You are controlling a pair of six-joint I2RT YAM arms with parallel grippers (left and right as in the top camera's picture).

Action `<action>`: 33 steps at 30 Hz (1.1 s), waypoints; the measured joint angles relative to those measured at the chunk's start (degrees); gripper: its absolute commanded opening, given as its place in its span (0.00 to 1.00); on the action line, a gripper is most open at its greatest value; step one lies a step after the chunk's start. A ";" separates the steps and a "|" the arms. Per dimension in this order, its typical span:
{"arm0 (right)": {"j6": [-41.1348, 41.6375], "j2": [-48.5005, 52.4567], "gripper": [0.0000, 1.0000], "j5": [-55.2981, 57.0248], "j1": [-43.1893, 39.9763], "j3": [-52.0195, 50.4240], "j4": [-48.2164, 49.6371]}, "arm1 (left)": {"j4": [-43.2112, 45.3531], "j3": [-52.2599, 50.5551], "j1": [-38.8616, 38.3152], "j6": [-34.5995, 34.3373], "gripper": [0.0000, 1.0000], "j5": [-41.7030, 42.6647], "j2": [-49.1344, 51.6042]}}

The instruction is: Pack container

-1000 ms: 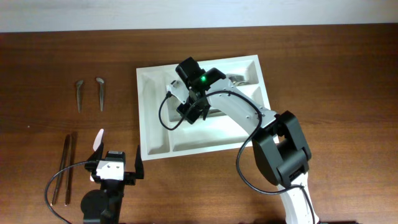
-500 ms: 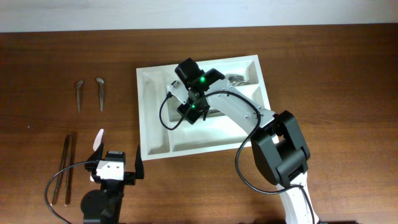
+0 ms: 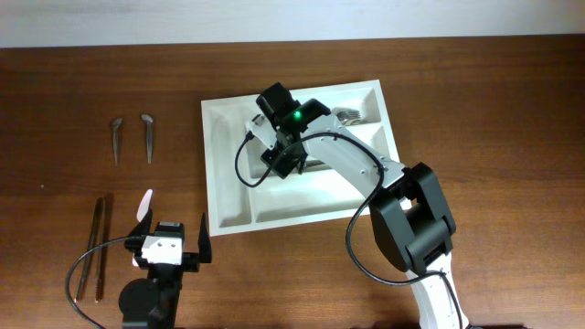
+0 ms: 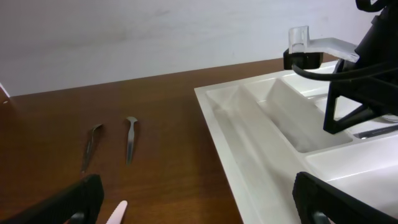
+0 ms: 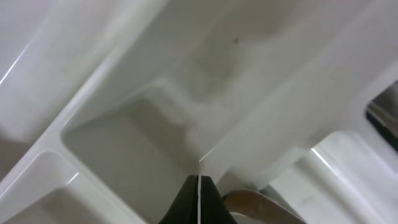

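Unclear beside the right gripper (image 5: 198,198)
A blurred brown shape (image 5: 258,206) just beside the fingertips is cut by the lower edge and cannot be identified.

The wooden table (image 3: 475,82) bears the container (image 3: 219,174), two spoons (image 3: 116,139) and two dark sticks (image 3: 105,228).

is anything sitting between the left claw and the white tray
Nothing visible. Only bare table lies between the left claw and the container's near left corner. The spoons and the dark sticks lie farther left, off that line.
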 measured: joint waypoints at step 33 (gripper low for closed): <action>0.02 0.00 0.04 1.05 -4.57 2.10 -2.40 | 0.00 0.00 0.00 0.00 0.99 0.00 0.00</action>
